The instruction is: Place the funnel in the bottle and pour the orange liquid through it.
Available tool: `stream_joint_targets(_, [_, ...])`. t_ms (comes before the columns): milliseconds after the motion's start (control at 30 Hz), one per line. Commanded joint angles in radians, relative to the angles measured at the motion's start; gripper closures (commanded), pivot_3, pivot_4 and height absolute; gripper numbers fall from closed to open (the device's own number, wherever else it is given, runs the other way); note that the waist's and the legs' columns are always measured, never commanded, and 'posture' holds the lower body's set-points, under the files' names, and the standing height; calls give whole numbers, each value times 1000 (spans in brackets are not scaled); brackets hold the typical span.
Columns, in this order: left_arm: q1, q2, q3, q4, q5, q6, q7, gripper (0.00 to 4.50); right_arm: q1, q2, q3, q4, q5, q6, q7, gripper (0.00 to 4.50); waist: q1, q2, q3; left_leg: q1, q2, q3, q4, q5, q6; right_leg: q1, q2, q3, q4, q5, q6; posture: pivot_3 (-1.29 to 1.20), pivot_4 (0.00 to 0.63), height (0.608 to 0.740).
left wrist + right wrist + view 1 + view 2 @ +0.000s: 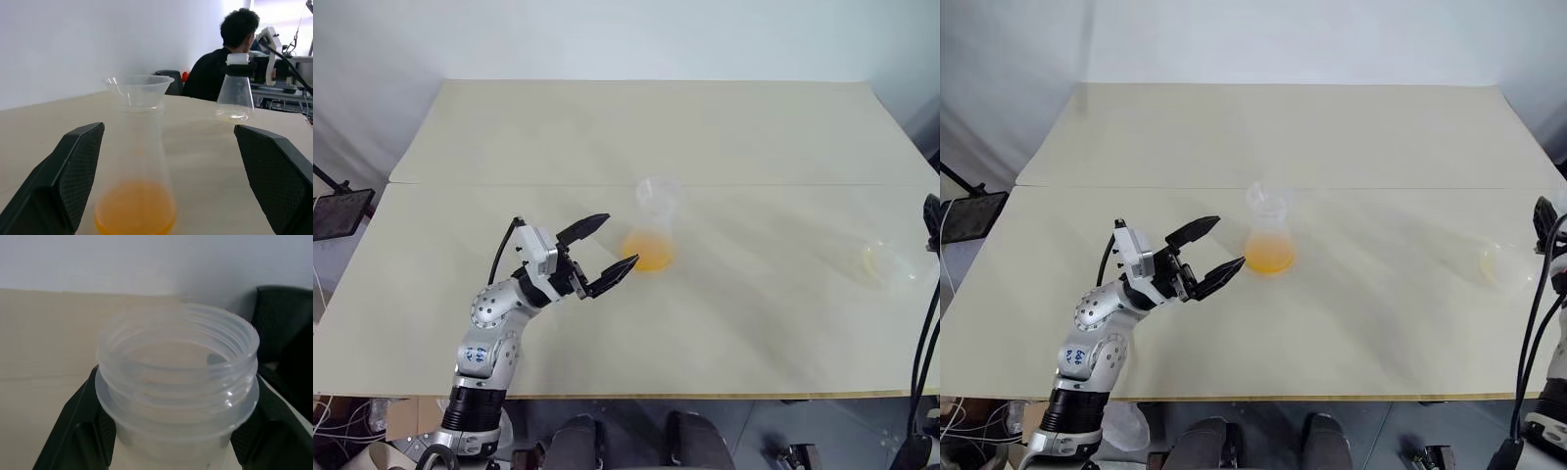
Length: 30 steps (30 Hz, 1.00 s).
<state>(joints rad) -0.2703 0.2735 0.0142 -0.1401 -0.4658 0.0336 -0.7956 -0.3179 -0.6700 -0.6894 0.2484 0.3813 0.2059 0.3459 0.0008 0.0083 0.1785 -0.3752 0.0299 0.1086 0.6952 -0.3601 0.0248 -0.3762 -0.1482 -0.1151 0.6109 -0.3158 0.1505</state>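
Matte beige table [754, 323], clear conical bottle [652, 235], left fingers [607, 253] spread, right fingers [88, 431] clamping ridged flask [178, 382]

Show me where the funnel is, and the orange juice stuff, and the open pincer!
funnel [139, 90]: left wrist view, on its wide rim.
orange liquid [649, 252]: left eye view, at the bottle's base.
left pincer [607, 251]: left eye view, midway between its open fingertips.
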Motion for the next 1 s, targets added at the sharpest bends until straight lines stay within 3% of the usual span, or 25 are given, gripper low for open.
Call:
stream_joint_targets(33, [-6,14,10,-39,-17,4,-2,0,19,21,-68,-21,56,-23,-23,2028,1,0,0,0,0,0,0,0,0,0,0,0,0,0,0,0,150,740])
stream_joint_targets(67, [-4,17,12,-42,-18,5,-3,0,26,30,-69,-29,62,-21,-29,1300,0,0,0,0,0,0,0,0,0,0,0,0,0,0,0,0,150,740])
stream_joint_targets(200, [-1,26,18,-47,-21,11,-5,0,41,52,-78,-63,106,-2,-42,14,0,0,0,0,0,-1,0,0,0,0,0,1,0,0,0,0,150,740])
stream_joint_targets(433, [3,47,22,-57,-28,39,-11,0,77,25,-147,-108,107,-70,-99,14,4,0,0,0,0,-1,0,0,0,0,0,1,0,0,0,0,150,740])
stream_joint_targets(633, [0,67,24,-51,-26,48,-17,0,81,59,-218,-285,233,-123,-68,14,2,1,0,2,0,-4,-1,0,0,0,0,3,0,0,0,0,150,740])
stream_joint_targets(900, [-31,87,32,-24,-26,51,-39,0,7,-31,-142,-332,330,-76,56,14,0,1,0,3,0,-4,-1,0,0,0,0,5,0,0,0,0,150,740])
stream_joint_targets(1000, [-25,115,38,-31,-31,66,-59,0,9,-99,-50,-373,356,-38,209,14,0,1,0,3,0,-4,-1,0,0,0,0,5,0,0,0,0,150,740])
